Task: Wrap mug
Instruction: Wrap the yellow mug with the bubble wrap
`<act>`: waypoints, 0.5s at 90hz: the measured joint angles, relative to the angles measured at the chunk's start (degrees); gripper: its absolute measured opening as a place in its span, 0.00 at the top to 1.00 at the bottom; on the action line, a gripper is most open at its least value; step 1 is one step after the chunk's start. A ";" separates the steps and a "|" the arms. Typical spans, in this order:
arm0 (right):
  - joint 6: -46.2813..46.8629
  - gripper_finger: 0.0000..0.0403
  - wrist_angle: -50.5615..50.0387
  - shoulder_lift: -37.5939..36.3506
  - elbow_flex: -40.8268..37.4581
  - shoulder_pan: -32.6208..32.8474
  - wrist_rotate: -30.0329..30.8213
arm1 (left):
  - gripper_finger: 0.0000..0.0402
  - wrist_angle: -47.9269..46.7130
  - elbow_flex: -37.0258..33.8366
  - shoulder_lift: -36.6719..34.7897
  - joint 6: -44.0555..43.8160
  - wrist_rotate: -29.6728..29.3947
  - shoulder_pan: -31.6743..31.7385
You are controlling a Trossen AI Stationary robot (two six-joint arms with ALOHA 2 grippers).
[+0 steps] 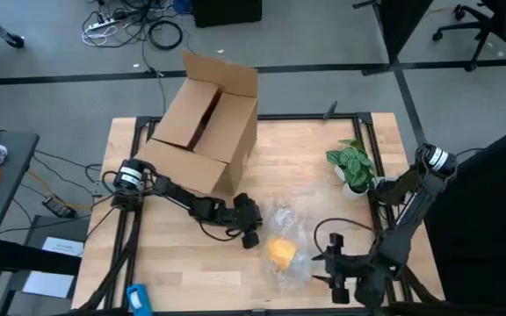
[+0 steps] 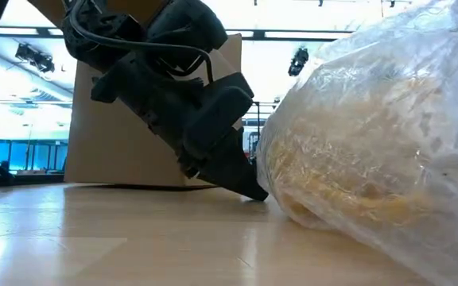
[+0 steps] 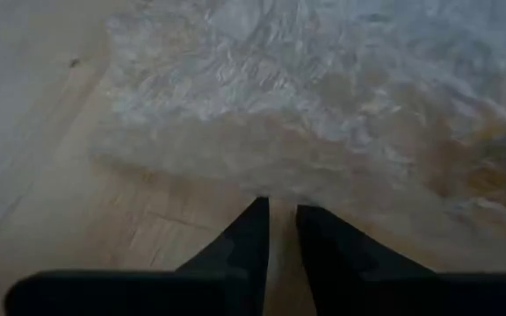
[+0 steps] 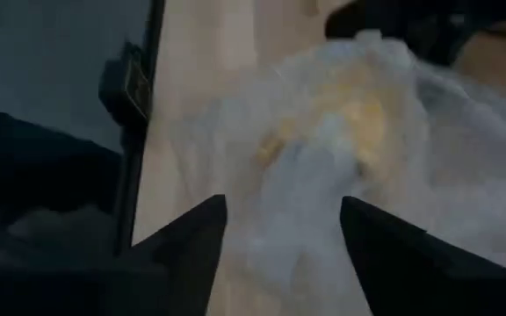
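High view: yellow-orange glossy mug (image 1: 280,252) mid-table, under crinkly clear plastic sheet (image 1: 290,226). Left gripper (image 1: 251,235) nearly clenched at sheet's edge, grasping nothing visible. Right gripper (image 4: 281,230) released, spread wide nearby.

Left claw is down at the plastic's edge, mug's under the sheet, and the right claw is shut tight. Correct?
Not quite. The right claw is open, as the right wrist view shows. The rest holds: the left claw is at the edge of the plastic sheet, and the mug lies under it.

The mug (image 1: 280,252) lies under plastic sheet (image 1: 290,230), right of the box (image 1: 202,132).
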 joint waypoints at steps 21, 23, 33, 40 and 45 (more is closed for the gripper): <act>-7.15 0.96 6.34 8.57 0.00 -4.02 1.59 | 0.88 -0.02 0.00 0.00 0.00 0.32 -0.02; -6.42 0.97 6.11 9.36 0.00 -4.34 1.19 | 0.88 -0.02 0.00 0.00 -0.02 0.46 -0.02; -1.73 0.97 6.17 13.93 0.00 -5.50 0.89 | 0.88 0.24 0.00 0.00 0.00 0.71 -0.29; -1.17 0.99 7.30 17.48 0.00 -6.44 1.68 | 0.88 1.04 -0.01 0.00 0.00 1.11 -0.32; -1.22 1.00 9.21 19.83 0.02 -7.45 4.47 | 0.88 2.02 -0.04 0.02 -0.04 1.41 -0.35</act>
